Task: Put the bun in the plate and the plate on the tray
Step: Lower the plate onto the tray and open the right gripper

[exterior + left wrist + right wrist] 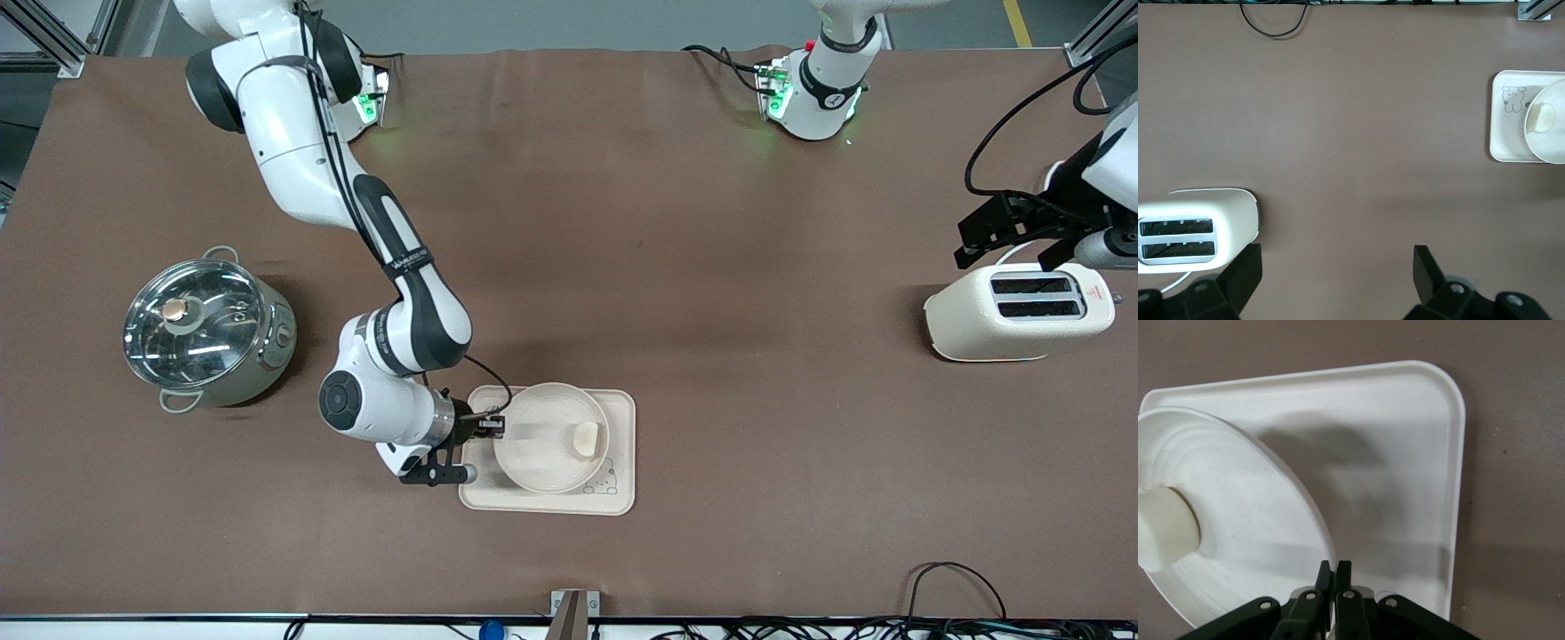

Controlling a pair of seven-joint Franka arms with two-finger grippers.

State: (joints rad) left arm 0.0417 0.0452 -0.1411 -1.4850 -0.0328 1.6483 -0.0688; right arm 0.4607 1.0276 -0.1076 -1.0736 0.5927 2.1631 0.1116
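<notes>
The plate [542,440] is over the tray [618,498], with the bun [586,439] inside it near the rim toward the left arm's end. My right gripper [498,427] is shut on the plate's rim at the end toward the right arm. In the right wrist view the fingers [1335,570] pinch the rim. There the plate [1251,527] is tilted a little above the tray [1405,453] and casts a shadow on it, and the bun [1165,527] rests in it. My left gripper [1013,249] is open and empty, over the table by the toaster [1022,311].
A steel pot with a glass lid [204,333] stands toward the right arm's end. The cream toaster also shows in the left wrist view [1198,227], beside my left gripper [1338,267]. Cables lie along the table edge nearest the front camera.
</notes>
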